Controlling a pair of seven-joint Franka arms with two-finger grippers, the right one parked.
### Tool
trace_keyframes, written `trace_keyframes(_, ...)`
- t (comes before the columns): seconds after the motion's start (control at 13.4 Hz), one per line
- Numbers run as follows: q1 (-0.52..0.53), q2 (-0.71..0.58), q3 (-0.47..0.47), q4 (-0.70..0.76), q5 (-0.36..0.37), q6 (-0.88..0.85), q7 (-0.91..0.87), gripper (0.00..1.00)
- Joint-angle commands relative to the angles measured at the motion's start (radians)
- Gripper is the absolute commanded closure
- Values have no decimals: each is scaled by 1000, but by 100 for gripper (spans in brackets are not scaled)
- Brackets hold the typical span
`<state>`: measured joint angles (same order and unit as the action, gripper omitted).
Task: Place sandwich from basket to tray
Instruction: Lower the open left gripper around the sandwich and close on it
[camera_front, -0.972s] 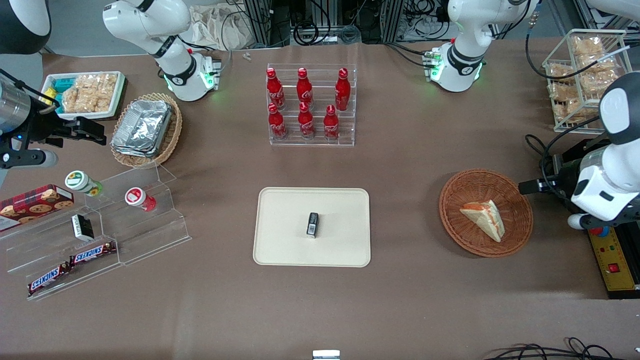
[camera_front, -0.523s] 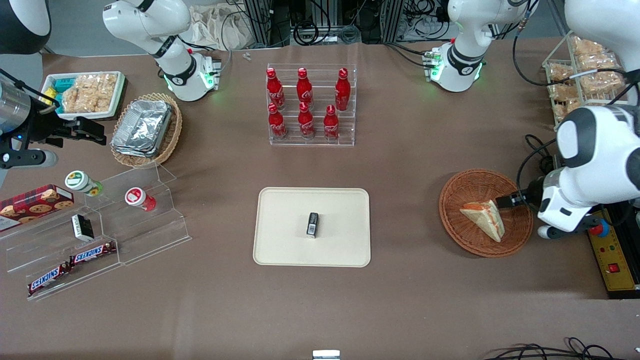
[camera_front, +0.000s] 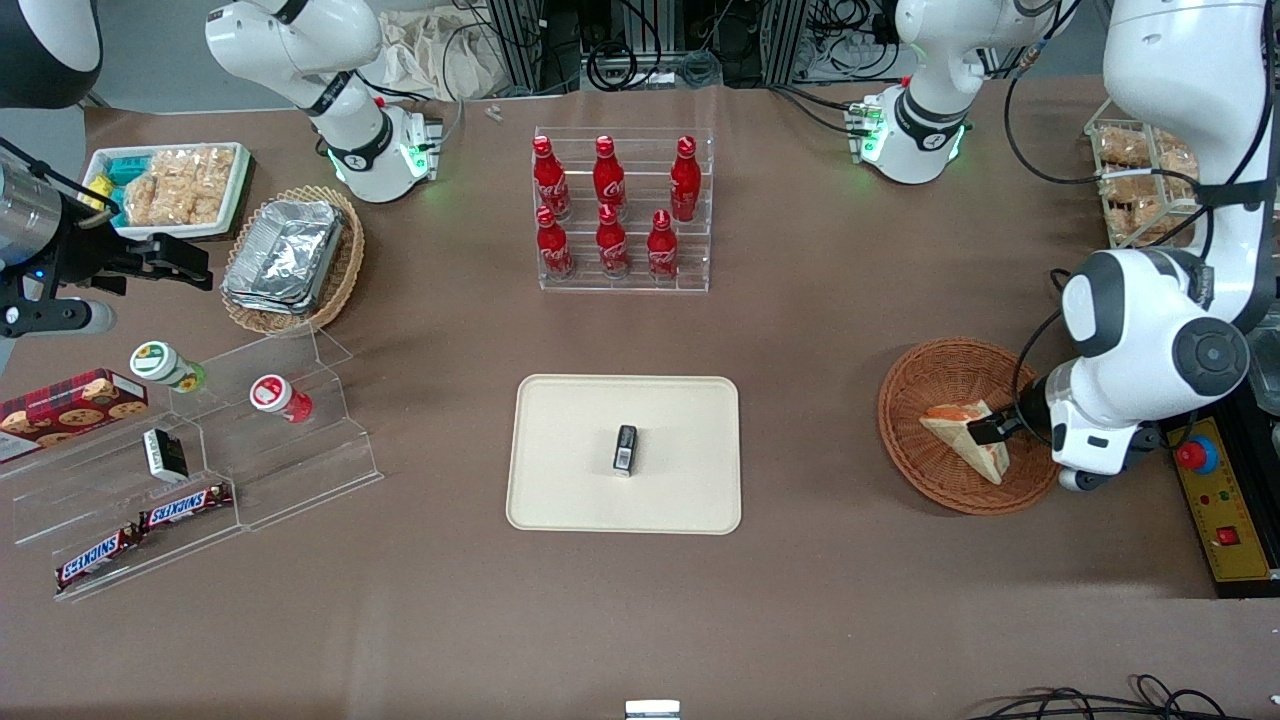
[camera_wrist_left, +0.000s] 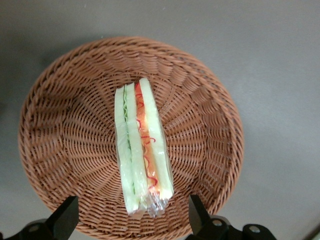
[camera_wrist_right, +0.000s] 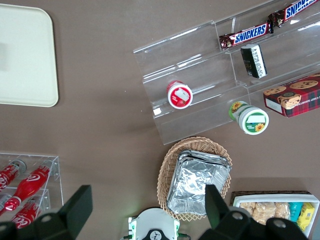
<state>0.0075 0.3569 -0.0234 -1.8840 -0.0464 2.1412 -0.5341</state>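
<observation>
your gripper (camera_front: 985, 432) hangs over the basket (camera_front: 925, 470), right above the sandwich (camera_front: 958, 432), with its fingers (camera_wrist_left: 64, 220) spread wide, one to each side of the wedge and neither touching it. the sandwich lies in the middle of the basket, wrapped in clear film, its white bread and its green and orange-red filling layers facing up at the wrist camera. the basket sits on the desk (camera_front: 820, 600) toward the working arm's end, well apart from the tray (camera_front: 560, 500). the tray lies near the middle of the desk, closer to the front camera than the clear rack of red cola bottles (camera_front: 612, 205), and it carries only a small dark box (camera_front: 625, 448) close to its centre. toward the parked arm's end you have a clear stepped stand (camera_front: 250, 470) holding two snickers bars (camera_front: 140, 530), two small lidded cups (camera_front: 280, 397) and a small dark pack (camera_front: 164, 453), with a red cookie box (camera_front: 65, 405) beside it. farther from the front camera than the stand there is a lighter wicker basket with foil containers (camera_front: 290, 255) and a white tub of bagged snacks (camera_front: 175, 185).
</observation>
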Motion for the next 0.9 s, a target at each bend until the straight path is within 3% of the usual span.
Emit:
trace_keyframes(0.0, 2, 28, -1, -18, -9, 55, -64, 1)
trace_keyframes(0.52, 2, 42, -1, -101, -9, 197, -141, 2)
trace_keyframes(0.6, 2, 40, -1, -104, -9, 203, -142, 5)
trace_keyframes(0.67, 2, 40, -1, -104, -9, 203, -150, 16)
trace_keyframes(0.82, 2, 36, -1, -104, -7, 200, -155, 49)
